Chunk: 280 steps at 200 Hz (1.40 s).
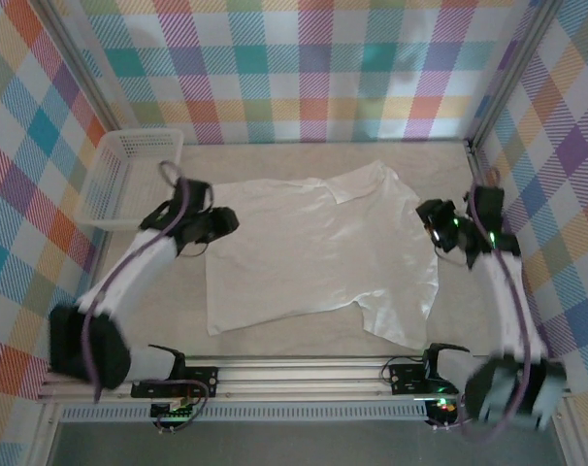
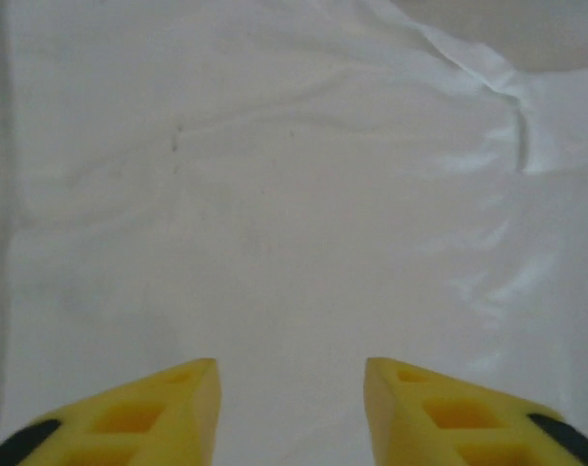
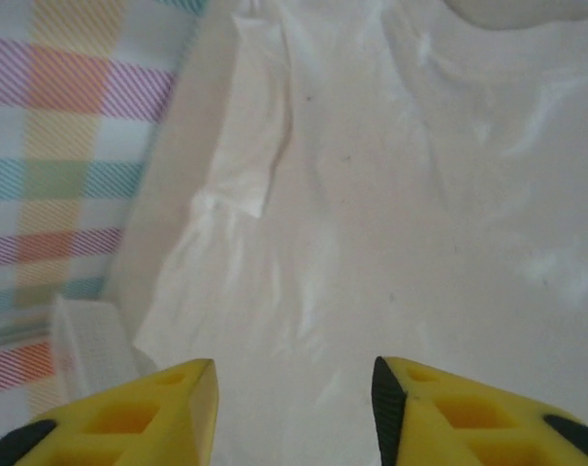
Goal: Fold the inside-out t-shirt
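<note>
The inside-out t-shirt (image 1: 313, 252) lies spread flat and white across the middle of the table, with one sleeve at the back and another at the front right. My left gripper (image 1: 226, 223) hovers at the shirt's left edge. In the left wrist view it (image 2: 291, 374) is open, with only smooth cloth (image 2: 275, 194) below the gap. At the shirt's right edge sits my right gripper (image 1: 430, 218). Its yellow fingers (image 3: 158, 408) stand apart in the right wrist view, open over wrinkled cloth (image 3: 391, 223), and nothing is held.
A white mesh basket (image 1: 129, 175) stands at the back left, beside the left arm; its corner (image 3: 85, 345) shows far off in the right wrist view. Checked walls (image 1: 313, 68) close in the table on three sides. A metal rail (image 1: 304, 374) runs along the near edge.
</note>
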### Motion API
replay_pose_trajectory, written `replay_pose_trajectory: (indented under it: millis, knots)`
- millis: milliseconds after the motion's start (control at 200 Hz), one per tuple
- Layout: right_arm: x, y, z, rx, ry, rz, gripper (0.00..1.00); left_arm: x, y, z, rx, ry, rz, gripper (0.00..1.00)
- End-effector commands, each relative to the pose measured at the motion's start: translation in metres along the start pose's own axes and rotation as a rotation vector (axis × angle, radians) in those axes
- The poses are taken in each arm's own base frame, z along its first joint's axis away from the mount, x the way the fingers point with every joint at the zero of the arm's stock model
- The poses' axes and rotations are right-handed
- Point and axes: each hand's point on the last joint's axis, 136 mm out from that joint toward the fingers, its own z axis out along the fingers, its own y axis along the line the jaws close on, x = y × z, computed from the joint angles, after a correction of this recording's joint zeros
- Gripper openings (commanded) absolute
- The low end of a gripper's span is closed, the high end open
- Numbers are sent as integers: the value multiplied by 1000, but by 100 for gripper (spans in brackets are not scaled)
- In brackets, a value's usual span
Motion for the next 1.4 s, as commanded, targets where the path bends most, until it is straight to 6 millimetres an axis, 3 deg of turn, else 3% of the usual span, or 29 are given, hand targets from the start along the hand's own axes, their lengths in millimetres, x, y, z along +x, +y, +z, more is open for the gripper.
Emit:
replay_pose_trajectory:
  millis: [0, 120, 175, 455, 595, 715, 830, 930, 995, 1080, 1210, 1305, 1395]
  knots:
    - [9, -14, 54, 57, 175, -82, 37, 0, 28, 58, -193, 89, 1, 21]
    - [6, -39, 99, 141, 240, -32, 10, -13, 37, 113, -248, 143, -57, 0]
    - [5, -50, 112, 181, 257, -14, 2, -19, 41, 133, -276, 163, -61, 0]
    - [30, -102, 138, 303, 316, 143, 0, -43, 74, 210, -381, 217, -146, 0]
    - [50, -116, 146, 326, 353, 258, 0, -71, 69, 236, -339, 204, -153, 0]
    - [59, -112, 158, 345, 343, 257, 0, -104, 61, 254, -266, 158, -174, 0]
    - [67, -98, 165, 349, 318, 266, 0, -139, 40, 255, -167, 102, -172, 2]
    - [57, -80, 154, 299, 252, 280, 0, -167, 13, 236, -78, 45, -146, 8]
    - [45, -64, 136, 273, 202, 230, 2, -180, -7, 211, -18, 22, -128, 11]
    - [35, -52, 104, 266, 142, 110, 11, -187, -33, 163, 66, 0, -97, 16]
    - [45, -94, 48, 372, 24, 77, 27, -173, -54, 77, 183, -89, -67, 20]
    - [52, -120, 21, 413, -38, 38, 33, -139, -46, 22, 196, -129, -56, 23]
    - [65, -143, 10, 484, -5, 21, 38, -101, -28, -14, 181, -159, -46, 26]
